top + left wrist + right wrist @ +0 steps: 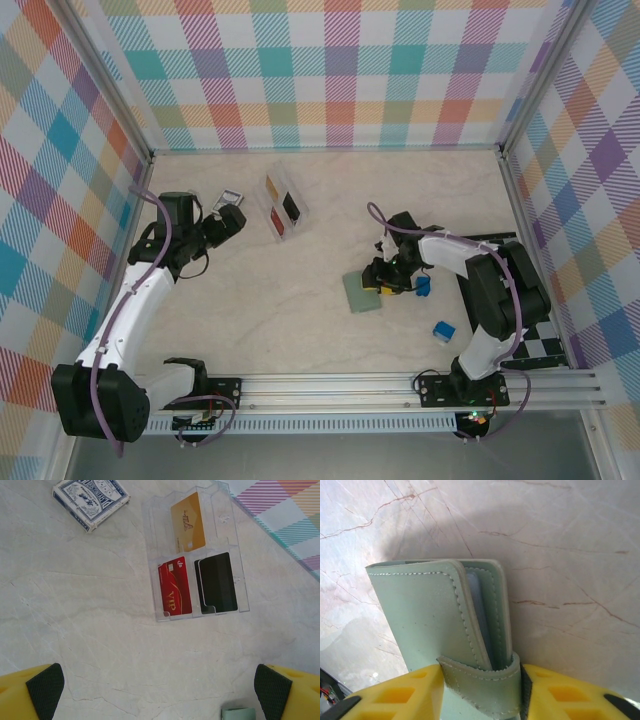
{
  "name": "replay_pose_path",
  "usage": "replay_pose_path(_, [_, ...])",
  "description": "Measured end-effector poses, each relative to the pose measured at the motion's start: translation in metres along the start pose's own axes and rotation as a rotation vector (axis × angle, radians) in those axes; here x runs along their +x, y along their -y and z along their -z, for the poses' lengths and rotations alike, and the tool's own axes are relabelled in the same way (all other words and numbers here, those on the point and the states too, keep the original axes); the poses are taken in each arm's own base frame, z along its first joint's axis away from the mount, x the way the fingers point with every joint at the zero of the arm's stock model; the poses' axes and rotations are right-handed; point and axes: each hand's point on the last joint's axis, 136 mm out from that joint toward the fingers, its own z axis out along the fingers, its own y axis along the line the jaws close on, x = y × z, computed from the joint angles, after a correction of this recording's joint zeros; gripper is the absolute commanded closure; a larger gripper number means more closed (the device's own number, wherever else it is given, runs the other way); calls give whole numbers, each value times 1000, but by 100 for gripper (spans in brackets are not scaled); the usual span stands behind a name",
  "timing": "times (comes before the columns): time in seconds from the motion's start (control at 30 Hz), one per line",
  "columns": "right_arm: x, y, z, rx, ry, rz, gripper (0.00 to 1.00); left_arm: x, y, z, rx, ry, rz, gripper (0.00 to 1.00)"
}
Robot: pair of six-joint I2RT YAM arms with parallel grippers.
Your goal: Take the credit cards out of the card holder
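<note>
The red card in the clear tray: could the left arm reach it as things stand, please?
Probably yes: the left gripper hangs open facing the red card, with bare table between them.

Top camera overhead, wide; wrist cameras close, facing table (75, 630).

Shows the right claw (383, 279) at the edge of the card holder (359, 296) on the desk (290, 330), a blue block (423, 286) just beside.
</note>
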Motion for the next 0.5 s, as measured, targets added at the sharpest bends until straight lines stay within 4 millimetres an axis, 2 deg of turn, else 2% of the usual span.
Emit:
replay_pose_path(0.13, [-2,-3,1,-10,6,26,74,7,-3,-3,1,-24,7,0])
replay_pose_path(0.27, [-3,-9,6,-18,23,51,78,10,-4,-5,-1,-35,9,0])
replay_pose_path(0.37, [-6,-18,17,-3,61,91,82,12,-7,-6,-8,-40,11,0])
replay_pose_path(0.5, [-16,-30,38,41,142,151,83,16,-12,-9,-22,-50,13,0])
